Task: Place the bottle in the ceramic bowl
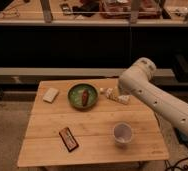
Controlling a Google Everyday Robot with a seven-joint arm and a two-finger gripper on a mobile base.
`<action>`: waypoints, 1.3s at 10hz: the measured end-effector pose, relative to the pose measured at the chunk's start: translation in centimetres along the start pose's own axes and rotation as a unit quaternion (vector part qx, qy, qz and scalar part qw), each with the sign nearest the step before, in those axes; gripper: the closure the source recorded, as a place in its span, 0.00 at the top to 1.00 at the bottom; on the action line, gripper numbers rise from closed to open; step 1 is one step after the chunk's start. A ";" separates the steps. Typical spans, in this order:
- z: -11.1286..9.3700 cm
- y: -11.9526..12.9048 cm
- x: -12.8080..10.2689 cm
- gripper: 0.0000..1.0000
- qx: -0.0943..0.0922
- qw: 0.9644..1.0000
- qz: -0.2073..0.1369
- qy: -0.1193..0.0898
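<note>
The bottle (113, 95) is small and whitish with a printed label. It lies on its side on the wooden table (97, 122), just right of the ceramic bowl. The ceramic bowl (76, 95) is round, green and shallow, with a reddish-brown item (85, 96) lying in it. My white arm (157, 100) reaches in from the lower right and bends over the table's right back part. My gripper (122, 92) is at the arm's end, high above the table, mostly hidden by the arm.
A white cup (122, 133) stands at the front right of the table. A flat white block (50, 94) lies at the back left. A dark red packet (68, 138) lies at the front. A dark shelf front (62, 45) runs behind the table.
</note>
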 end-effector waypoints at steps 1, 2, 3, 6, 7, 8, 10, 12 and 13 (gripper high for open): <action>0.6 -0.2 1.0 0.75 0.010 1.000 -0.010 0.013; 0.9 -0.2 1.5 0.75 0.014 1.000 -0.014 0.020; 0.8 -0.2 1.5 0.75 0.014 1.000 -0.014 0.020; 1.0 0.2 1.5 0.75 0.009 0.999 -0.024 0.020; 1.4 0.8 1.6 0.75 0.005 0.999 -0.033 0.020; 2.3 1.7 1.6 0.75 0.006 0.999 -0.047 0.018; 4.4 2.3 1.9 0.75 0.046 0.997 -0.062 0.023; 6.3 3.4 1.7 0.75 0.084 0.995 -0.053 0.026; 6.5 3.4 1.7 0.75 0.090 0.994 -0.052 0.027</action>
